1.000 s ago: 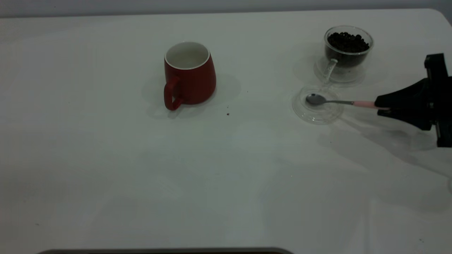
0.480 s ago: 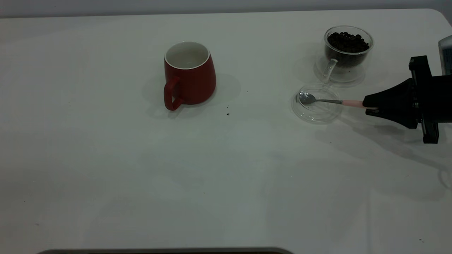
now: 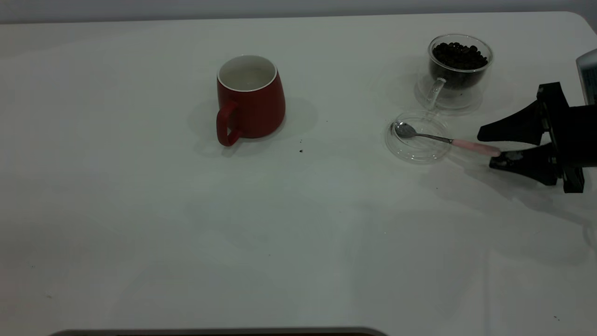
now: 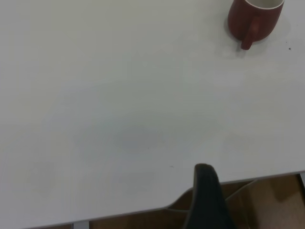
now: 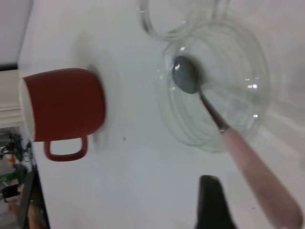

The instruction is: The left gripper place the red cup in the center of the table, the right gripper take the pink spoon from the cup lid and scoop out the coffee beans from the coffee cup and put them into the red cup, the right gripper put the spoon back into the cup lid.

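Observation:
The red cup [image 3: 252,100] stands upright near the middle of the table [image 3: 140,210], handle toward the front; it also shows in the left wrist view [image 4: 255,16] and the right wrist view [image 5: 62,102]. The pink spoon [image 3: 447,140] lies with its bowl in the cup lid [image 3: 417,151] and its pink handle sloping out over the rim, clear of the table. My right gripper [image 3: 486,149] is open, one finger on each side of the handle's end, not holding it. The coffee cup [image 3: 459,70] with coffee beans [image 3: 459,55] stands just behind the lid. My left gripper [image 4: 207,200] is at the table's edge, far from the red cup.
A few dark specks [image 3: 301,150] lie on the table right of the red cup. The table's right edge and rounded corner [image 3: 583,21] are close behind the right arm.
My right gripper carried the spoon left so its bowl sat in the lid, then opened. The spoon's handle stayed up off the table. The cups have not moved.

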`<state>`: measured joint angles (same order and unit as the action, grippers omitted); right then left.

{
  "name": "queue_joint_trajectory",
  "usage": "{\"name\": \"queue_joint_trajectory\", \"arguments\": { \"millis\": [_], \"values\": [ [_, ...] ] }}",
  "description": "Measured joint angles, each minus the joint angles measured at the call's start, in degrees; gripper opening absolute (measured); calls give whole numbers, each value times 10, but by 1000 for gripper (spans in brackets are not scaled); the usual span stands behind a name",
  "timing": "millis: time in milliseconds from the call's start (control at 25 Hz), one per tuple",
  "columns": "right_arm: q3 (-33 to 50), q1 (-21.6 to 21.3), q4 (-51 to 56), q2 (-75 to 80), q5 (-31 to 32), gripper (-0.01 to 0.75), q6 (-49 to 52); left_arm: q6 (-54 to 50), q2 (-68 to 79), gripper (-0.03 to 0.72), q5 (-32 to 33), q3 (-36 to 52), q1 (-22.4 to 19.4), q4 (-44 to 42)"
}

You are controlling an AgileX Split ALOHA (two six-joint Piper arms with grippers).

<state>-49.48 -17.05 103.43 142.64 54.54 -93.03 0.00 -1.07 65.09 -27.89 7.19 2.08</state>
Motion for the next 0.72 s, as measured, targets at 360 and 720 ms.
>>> {"name": "queue_joint_trajectory", "arguments": {
  "millis": [360,720],
  "values": [
    [35,-2,-42,-90,-112,585,60,0,0,569,0,0,0,0],
    [141,1,-322,-408,-263,585,314,0,0,569,0,0,0,0]
  ]
}}
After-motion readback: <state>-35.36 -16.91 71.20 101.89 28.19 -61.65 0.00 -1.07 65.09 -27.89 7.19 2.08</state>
